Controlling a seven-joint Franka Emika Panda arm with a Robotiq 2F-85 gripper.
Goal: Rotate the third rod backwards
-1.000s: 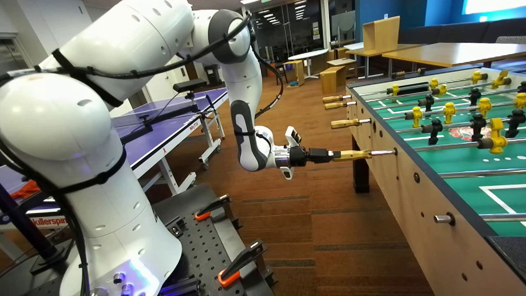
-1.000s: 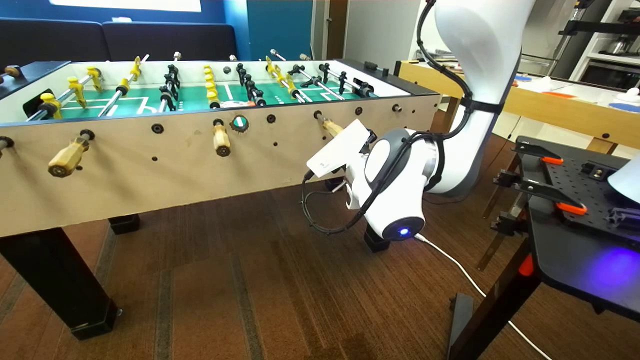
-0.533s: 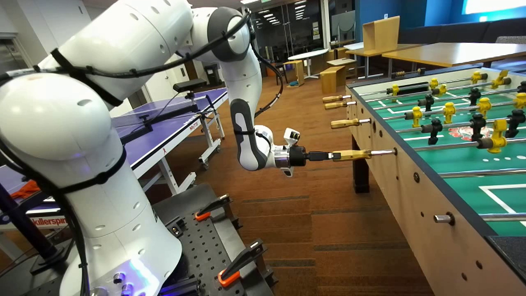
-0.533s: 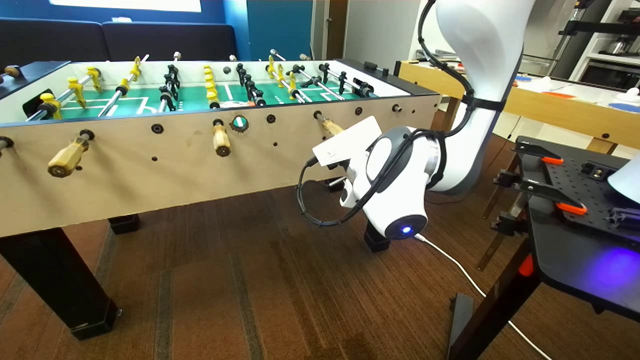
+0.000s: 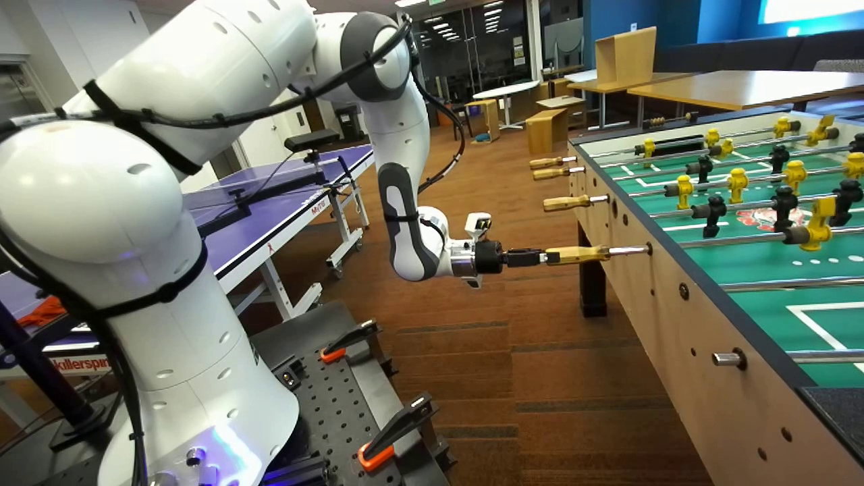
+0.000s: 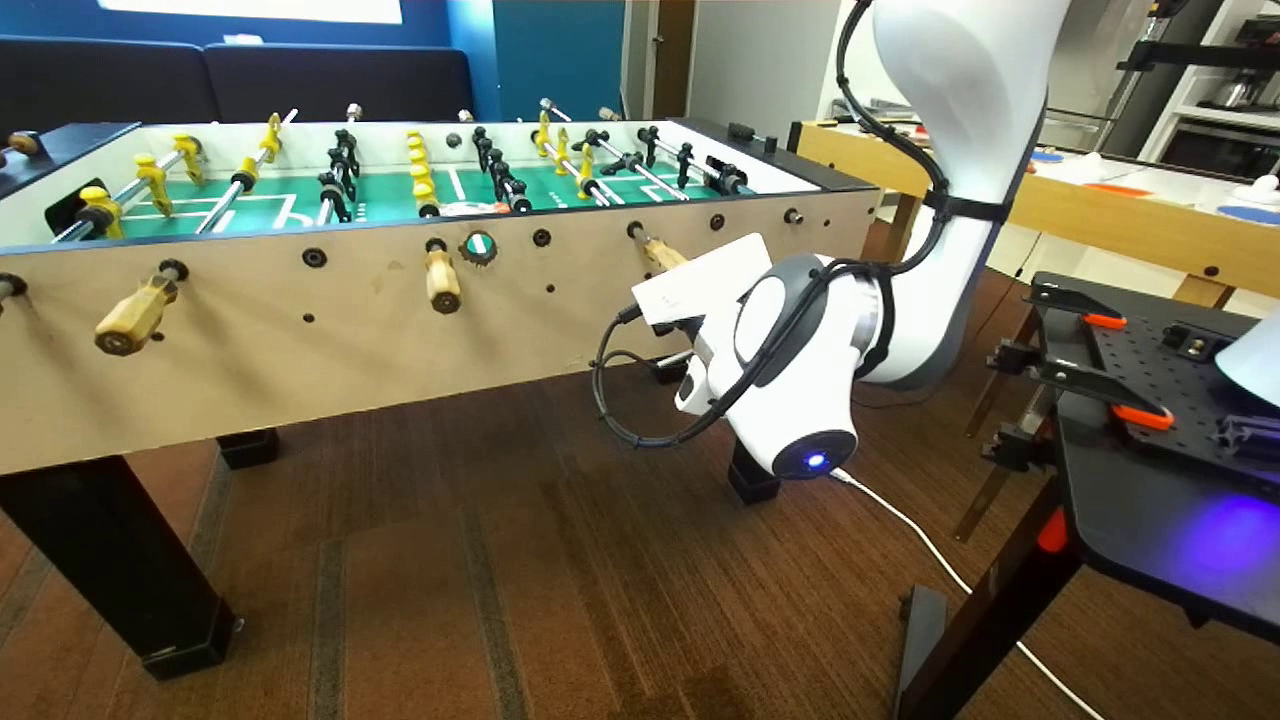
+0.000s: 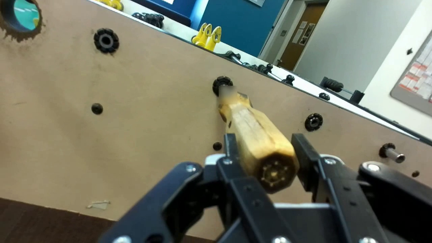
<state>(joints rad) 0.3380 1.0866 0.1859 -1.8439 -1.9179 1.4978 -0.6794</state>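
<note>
The third rod's tan wooden handle (image 5: 579,254) sticks out from the side of the foosball table, with a short metal stretch between it and the wall. My gripper (image 5: 548,256) is shut on the outer end of this handle, in line with the rod. In the wrist view the handle (image 7: 253,130) lies between the two black fingers of the gripper (image 7: 265,141), with its dark round end facing the camera. In an exterior view only the inner part of the handle (image 6: 661,254) shows; the white wrist hides the fingers. The rod's yellow figure (image 5: 819,226) stands tilted over the field.
Several other tan handles (image 5: 565,203) stick out farther along the table wall (image 5: 675,317). A bare metal rod end (image 5: 727,359) protrudes nearer the camera. A black cable (image 6: 640,438) loops below the wrist. A purple ping-pong table (image 5: 250,202) stands behind the arm.
The wrist has rolled about the rod's axis, mostly in the earlier half second, then slightly. The yellow figures on the held rod have turned with it. The handle has stayed in the gripper.
</note>
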